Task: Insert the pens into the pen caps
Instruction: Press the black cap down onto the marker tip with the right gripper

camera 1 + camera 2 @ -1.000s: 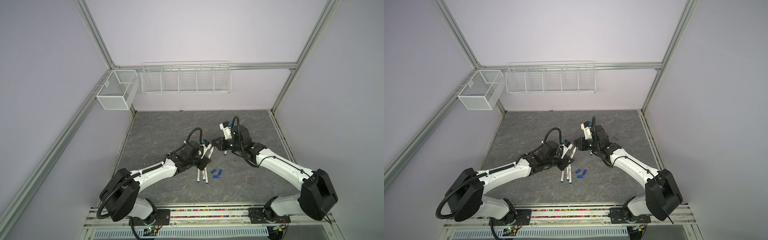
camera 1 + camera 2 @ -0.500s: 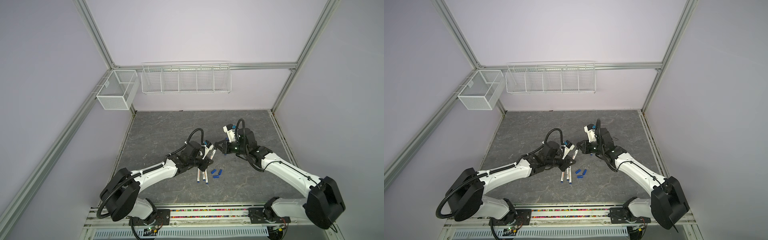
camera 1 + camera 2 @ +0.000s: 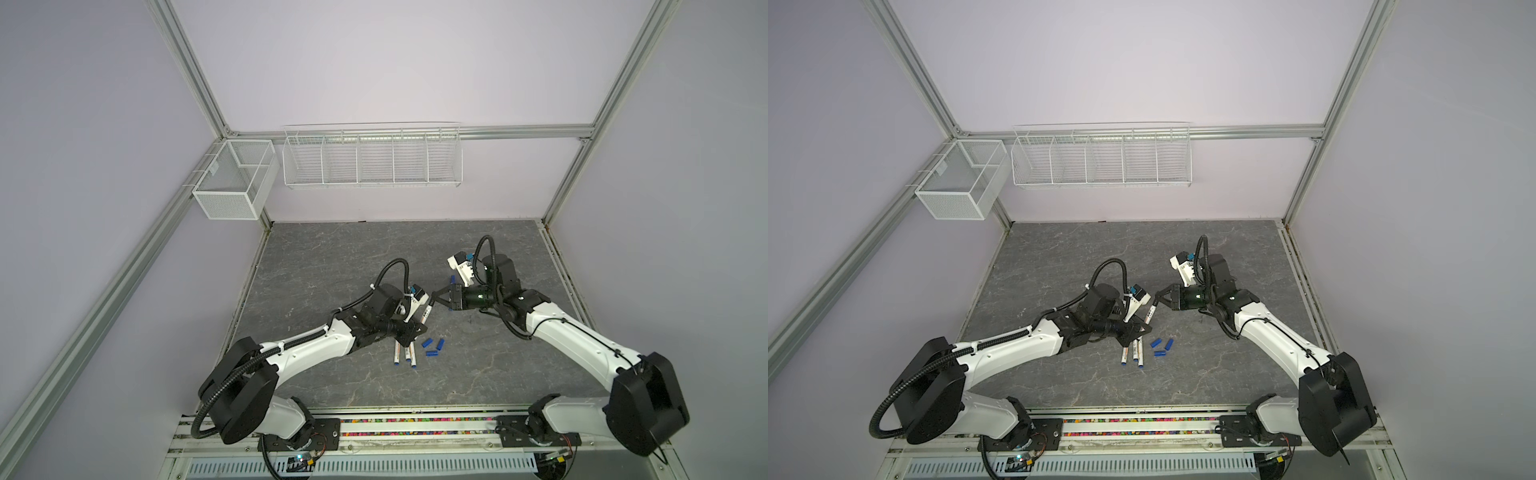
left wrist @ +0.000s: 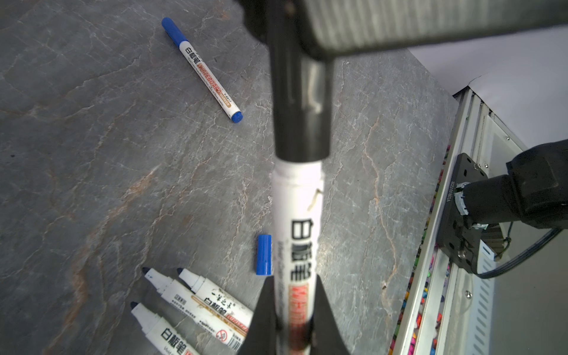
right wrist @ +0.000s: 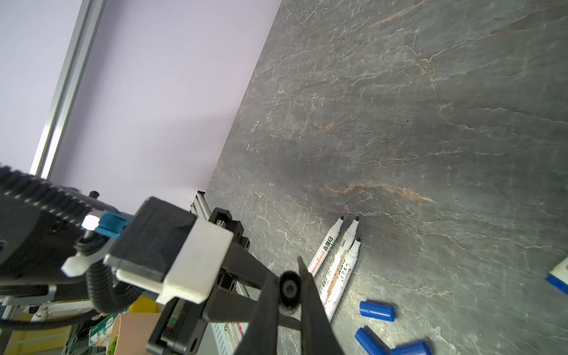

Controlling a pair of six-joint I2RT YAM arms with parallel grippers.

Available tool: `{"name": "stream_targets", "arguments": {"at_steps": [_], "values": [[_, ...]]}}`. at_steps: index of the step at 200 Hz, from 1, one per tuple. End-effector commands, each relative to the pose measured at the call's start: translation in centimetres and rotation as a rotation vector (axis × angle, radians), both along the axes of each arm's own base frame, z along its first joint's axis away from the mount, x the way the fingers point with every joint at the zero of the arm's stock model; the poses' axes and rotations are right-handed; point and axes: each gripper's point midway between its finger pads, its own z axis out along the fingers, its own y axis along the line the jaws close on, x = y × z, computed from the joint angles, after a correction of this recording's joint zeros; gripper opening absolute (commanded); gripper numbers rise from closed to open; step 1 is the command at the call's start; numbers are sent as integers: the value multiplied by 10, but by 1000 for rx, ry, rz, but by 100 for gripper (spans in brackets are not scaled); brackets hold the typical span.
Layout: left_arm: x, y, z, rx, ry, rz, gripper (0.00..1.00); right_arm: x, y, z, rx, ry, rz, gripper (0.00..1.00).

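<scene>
One pen (image 4: 296, 233) is clenched in the left gripper (image 4: 292, 281), in the air near the three blue pen caps (image 3: 432, 353); the black cap (image 4: 299, 107) on its tip is pinched by the right gripper (image 5: 286, 275). Three uncapped pens (image 5: 339, 261) lie beside those caps.

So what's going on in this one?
Both arms are working on one pen, held above the table. The left gripper is shut on its white barrel, and the right gripper is shut on the black cap, which sits over the pen's tip end. Three uncapped pens and three loose blue caps lie just below. One capped pen lies apart.
</scene>
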Motion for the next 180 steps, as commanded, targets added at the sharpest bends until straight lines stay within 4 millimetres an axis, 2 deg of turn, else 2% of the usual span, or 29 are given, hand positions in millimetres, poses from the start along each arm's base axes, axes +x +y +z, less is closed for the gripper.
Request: {"name": "stream_targets", "arguments": {"at_steps": [1,38,80,102,121,140,157,180], "values": [[35,-11,44,-108,-136,81,0,-74,13,-16,53,243,262,10],[37,-14,48,-114,-141,76,0,-97,17,-22,45,289,342,10],[42,-15,58,-133,-162,85,0,-112,16,-44,-48,329,362,10],[56,-14,82,-222,-187,127,0,-115,15,-65,-111,361,356,10],[75,-7,116,-355,-196,176,0,-114,14,-79,-130,387,340,9],[86,-2,144,-441,-211,183,0,-111,15,-87,-131,400,324,8],[87,-3,156,-456,-226,165,0,-105,15,-90,-113,405,303,7],[80,-6,151,-457,-205,129,0,-96,14,-87,-92,392,273,7]]}}
